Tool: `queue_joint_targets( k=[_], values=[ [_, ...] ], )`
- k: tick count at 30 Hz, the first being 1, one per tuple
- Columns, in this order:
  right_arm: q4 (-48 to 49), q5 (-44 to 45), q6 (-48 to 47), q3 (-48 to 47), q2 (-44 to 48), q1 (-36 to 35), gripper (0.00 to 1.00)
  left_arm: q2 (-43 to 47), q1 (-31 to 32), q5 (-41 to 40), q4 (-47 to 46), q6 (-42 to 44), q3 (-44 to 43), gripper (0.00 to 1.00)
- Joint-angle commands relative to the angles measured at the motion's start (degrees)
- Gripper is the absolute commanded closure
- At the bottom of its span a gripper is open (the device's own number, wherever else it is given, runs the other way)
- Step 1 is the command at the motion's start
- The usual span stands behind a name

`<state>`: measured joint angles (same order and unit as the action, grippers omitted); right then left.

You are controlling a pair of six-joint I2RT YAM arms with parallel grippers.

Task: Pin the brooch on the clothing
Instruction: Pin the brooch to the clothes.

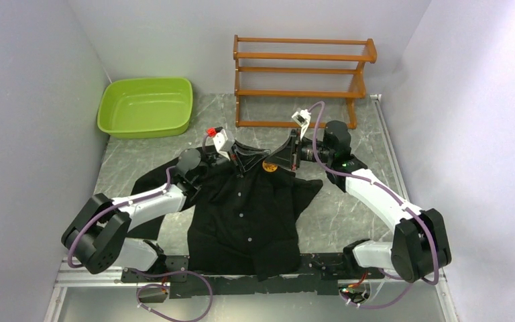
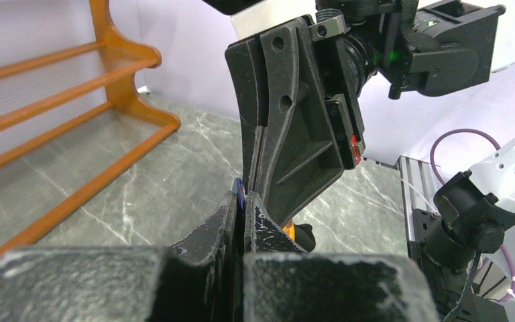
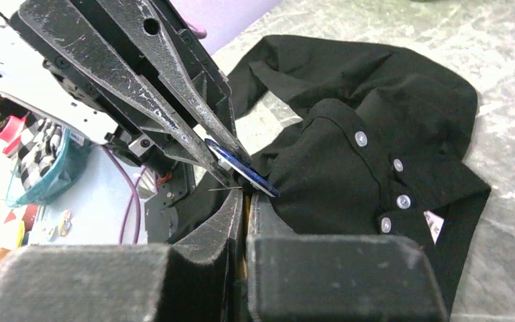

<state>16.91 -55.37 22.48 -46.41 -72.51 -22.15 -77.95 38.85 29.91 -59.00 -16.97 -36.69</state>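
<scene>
Your right gripper (image 3: 243, 201) fills the bottom of its own wrist view, its fingers pressed together with no gap between them. Whether they have caught anything, the pictures do not settle. Right at those tips, your left gripper (image 3: 233, 168) reaches in from the upper left. It is pinching the brooch (image 3: 248, 174) by its blue round part, which is turned edge-on over the clothing (image 3: 362, 188).

From above, you see the brooch's orange face (image 1: 269, 166) over the clothing's right chest, just below the collar. Both grippers meet over it there. You cannot tell from any view whether the orange face touches the cloth.

The clothing lies spread on the table (image 1: 349, 215), front up, with its collar away from the arm bases. In the right wrist view, its white buttons (image 3: 361, 139) run down the front, and a white label (image 3: 434, 225) shows beside them. Beyond the clothing's left sleeve sits a green basin (image 1: 146, 107). Beyond its collar, to the right, stands a wooden rack (image 1: 302, 74).
</scene>
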Motion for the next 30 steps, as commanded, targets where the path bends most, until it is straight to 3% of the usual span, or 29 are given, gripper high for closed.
queue_joint_targets(
  k=[1, 5, 11, 16, 19, 23, 30],
  values=[
    [-5.41, 9.46, -4.51, -0.04, 1.61, -1.01, 1.00, 2.15, 1.74, 5.99, -4.02, -3.04, -3.72, 0.97],
    [-4.67, 10.77, -4.42, 0.85, 4.57, -0.60, 1.00, 4.86, 1.75, 4.06, 2.36, -0.08, -3.09, 0.97],
    [-1.32, 8.20, -4.11, 2.94, 7.90, -0.14, 0.60, 7.17, 1.74, 1.06, 14.62, 4.77, -2.73, 0.97],
    [0.70, 6.90, -2.23, 5.31, 9.37, 1.97, 0.29, 7.41, 1.74, -1.36, 14.24, 1.72, -1.48, 0.98],
    [3.10, 4.42, -0.72, 7.26, 10.98, 3.71, 0.18, 7.33, 1.75, -3.39, 15.59, -0.55, -1.86, 0.98],
    [3.63, 1.82, -0.12, 8.79, 12.79, 4.26, 0.14, 7.20, 1.74, -4.06, 16.39, -3.56, -2.10, 0.97],
    [7.70, -1.71, 1.39, 9.83, 11.77, 4.19, 0.17, 8.56, 1.72, -3.68, 14.53, -9.26, -1.53, 0.97]
  ],
)
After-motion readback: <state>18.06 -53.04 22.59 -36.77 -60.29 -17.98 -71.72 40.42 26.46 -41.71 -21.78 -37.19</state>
